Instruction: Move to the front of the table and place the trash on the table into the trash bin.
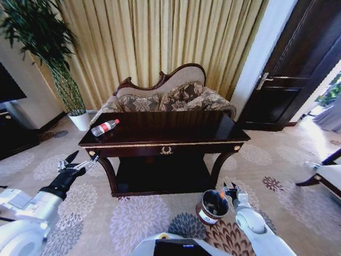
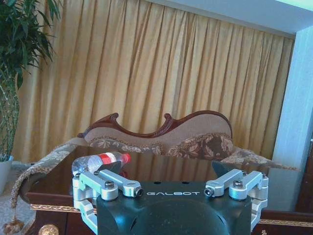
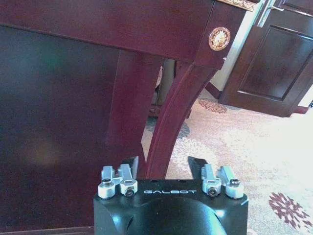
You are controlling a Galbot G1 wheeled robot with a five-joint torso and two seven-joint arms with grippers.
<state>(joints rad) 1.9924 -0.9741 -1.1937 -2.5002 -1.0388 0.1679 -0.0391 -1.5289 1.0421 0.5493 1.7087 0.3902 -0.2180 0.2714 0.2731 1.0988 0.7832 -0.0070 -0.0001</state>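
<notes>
A clear plastic bottle (image 1: 104, 127) lies on the console table's (image 1: 176, 130) far left corner. The left gripper (image 1: 73, 161), fingers apart and empty, hovers near that corner; the right gripper (image 1: 230, 190), fingers apart, sits beside the brown trash bin (image 1: 212, 207).

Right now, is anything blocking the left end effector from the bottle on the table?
Nothing visible. The left end effector hangs open, above and in front of the table corner; the bottle lies alone on top near that corner.

The white-sleeved left arm is reaching forward at the counter's front-left corner, its black left pincer (image 1: 71, 161) gaping wide. The right arm is hanging low, its black right pincer (image 1: 230, 190) parted.
</notes>
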